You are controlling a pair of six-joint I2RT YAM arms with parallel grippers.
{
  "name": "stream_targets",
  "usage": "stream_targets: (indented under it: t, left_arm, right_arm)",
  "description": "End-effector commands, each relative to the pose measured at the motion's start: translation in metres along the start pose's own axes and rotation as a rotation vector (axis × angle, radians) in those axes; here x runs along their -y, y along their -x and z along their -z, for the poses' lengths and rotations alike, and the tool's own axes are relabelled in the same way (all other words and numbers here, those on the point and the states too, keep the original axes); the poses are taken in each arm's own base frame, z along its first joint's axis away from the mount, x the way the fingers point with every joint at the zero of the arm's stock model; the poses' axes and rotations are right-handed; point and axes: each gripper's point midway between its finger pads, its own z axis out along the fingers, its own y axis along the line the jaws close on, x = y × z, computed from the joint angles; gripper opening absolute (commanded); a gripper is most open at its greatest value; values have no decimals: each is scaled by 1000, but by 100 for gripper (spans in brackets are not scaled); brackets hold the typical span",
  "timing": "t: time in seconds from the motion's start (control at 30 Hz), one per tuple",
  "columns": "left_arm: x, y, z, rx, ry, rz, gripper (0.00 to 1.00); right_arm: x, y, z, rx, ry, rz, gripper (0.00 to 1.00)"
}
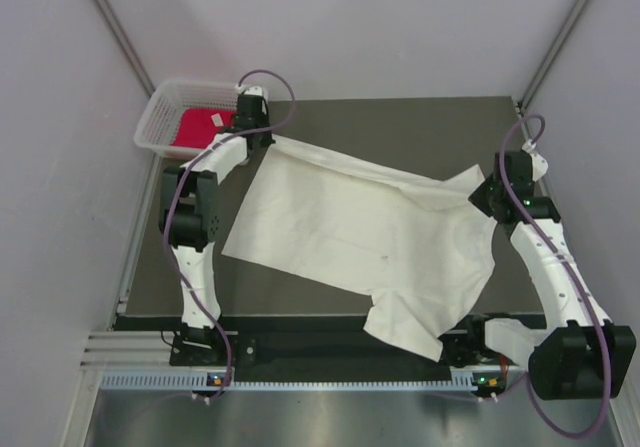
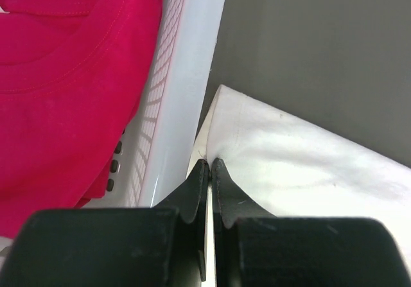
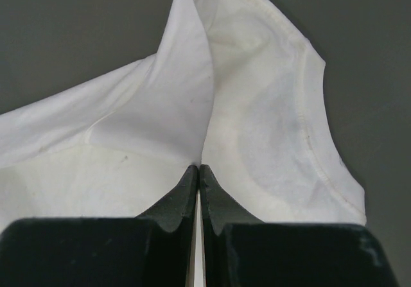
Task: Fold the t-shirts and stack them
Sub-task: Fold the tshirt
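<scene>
The cream-white t-shirt (image 1: 350,232) lies spread across the dark table, one sleeve hanging over the near edge. My left gripper (image 1: 262,139) is shut on its far-left corner (image 2: 237,133), next to the basket. My right gripper (image 1: 487,192) is shut on the shirt's right side by the sleeve (image 3: 270,107), and the cloth is pulled taut between the two. The red-magenta t-shirt (image 1: 200,127) with a small white tag lies folded in the basket; it also shows in the left wrist view (image 2: 64,88).
A white plastic mesh basket (image 1: 160,117) stands at the table's far-left corner, its wall (image 2: 180,101) right beside my left gripper. Grey walls close in on both sides. The dark table (image 1: 420,127) ends at a rail along the near edge.
</scene>
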Motion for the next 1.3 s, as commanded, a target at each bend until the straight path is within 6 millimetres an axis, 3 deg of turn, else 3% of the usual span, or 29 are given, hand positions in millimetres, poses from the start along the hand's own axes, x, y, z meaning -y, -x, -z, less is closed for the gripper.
stream_targets:
  t: [0.0, 0.27, 0.6, 1.27]
  left_arm:
    - [-17, 25, 23, 44, 52, -34, 0]
    - [-27, -2, 27, -23, 80, -45, 0]
    - [-38, -37, 21, -143, 129, -58, 0]
    - [-48, -71, 16, -249, 168, -77, 0]
  right_arm:
    - [-4, 4, 14, 7, 27, 14, 0]
    - [2, -4, 26, -21, 27, 24, 0]
    - [13, -22, 21, -70, -1, 33, 0]
    - [25, -50, 27, -144, -19, 28, 0]
